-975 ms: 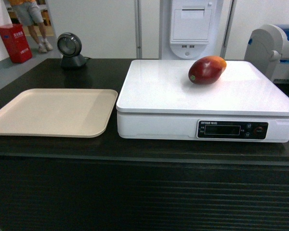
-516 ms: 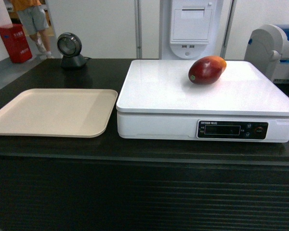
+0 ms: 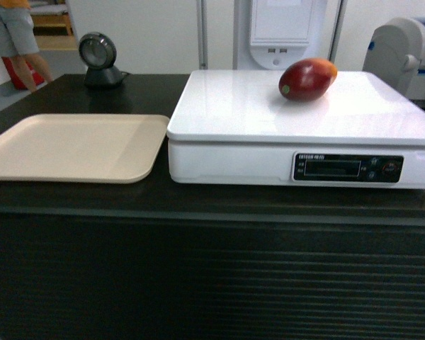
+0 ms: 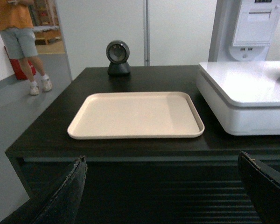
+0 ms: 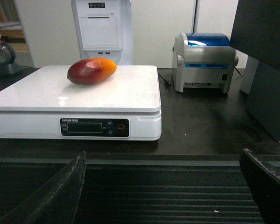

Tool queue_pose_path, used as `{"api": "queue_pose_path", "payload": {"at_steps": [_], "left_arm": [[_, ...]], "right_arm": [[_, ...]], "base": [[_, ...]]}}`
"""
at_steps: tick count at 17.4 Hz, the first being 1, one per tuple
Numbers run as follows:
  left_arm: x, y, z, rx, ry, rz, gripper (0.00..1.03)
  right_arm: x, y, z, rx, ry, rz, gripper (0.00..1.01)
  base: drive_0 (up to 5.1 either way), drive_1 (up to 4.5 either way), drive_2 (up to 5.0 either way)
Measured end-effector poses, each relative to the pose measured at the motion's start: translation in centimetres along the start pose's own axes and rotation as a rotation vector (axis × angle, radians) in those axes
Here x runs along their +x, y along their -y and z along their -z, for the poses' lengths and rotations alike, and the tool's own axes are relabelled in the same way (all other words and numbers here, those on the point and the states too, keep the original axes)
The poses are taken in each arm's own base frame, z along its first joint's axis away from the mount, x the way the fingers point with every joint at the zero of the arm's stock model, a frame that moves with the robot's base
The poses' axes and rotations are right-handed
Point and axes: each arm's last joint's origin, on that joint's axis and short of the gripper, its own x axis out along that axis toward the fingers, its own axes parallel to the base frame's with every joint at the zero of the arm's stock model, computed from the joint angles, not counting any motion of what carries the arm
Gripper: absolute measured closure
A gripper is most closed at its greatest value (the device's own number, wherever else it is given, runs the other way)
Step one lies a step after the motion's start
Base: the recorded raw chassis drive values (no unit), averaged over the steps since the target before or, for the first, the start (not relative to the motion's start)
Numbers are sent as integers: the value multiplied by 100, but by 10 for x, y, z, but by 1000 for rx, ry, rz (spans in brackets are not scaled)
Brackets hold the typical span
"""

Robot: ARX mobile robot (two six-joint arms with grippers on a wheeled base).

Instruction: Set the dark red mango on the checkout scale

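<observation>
The glossy dark red mango (image 3: 307, 78) lies on its side at the back of the flat white electronic scale (image 3: 255, 113), long axis running nearly left to right across the platform, its orange-yellow end pointing right in the head view and tipped slightly up. Its skin is deep red with a sheen, and a small pale spot shows at the dark end. The scale sits on the long black checkout counter (image 3: 198, 202) with its ribbed front, and just beside it on the left lies the shallow beige rectangular tray (image 3: 71, 147), bare inside. Both hands hang back short of the counter edge: the left gripper (image 4: 163, 191) has its fingers spread wide, gripping nothing, and the right gripper (image 5: 165, 191) likewise.
</observation>
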Motion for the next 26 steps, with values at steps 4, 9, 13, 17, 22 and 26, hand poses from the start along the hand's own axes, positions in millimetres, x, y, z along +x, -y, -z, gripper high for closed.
{"api": "queue_pose_path", "payload": {"at_steps": [4, 9, 13, 17, 22, 26], "left_arm": [[0, 0, 0, 0, -2, 0, 5], [0, 0, 0, 0, -2, 0, 5], [0, 0, 0, 0, -3, 0, 5], [0, 0, 0, 0, -2, 0, 5], [0, 0, 1, 0, -6, 0, 5], [0, 0, 1, 0, -5, 0, 5]], "right_arm": [[0, 0, 0, 0, -1, 0, 3], [0, 0, 0, 0, 0, 0, 3], [0, 0, 0, 0, -1, 0, 3], [0, 0, 0, 0, -1, 0, 3], [0, 0, 0, 0, -3, 0, 3], [0, 0, 0, 0, -2, 0, 3]], "base": [[0, 0, 0], [0, 0, 0], [0, 0, 0], [0, 0, 0], [0, 0, 0], [0, 0, 0]]}}
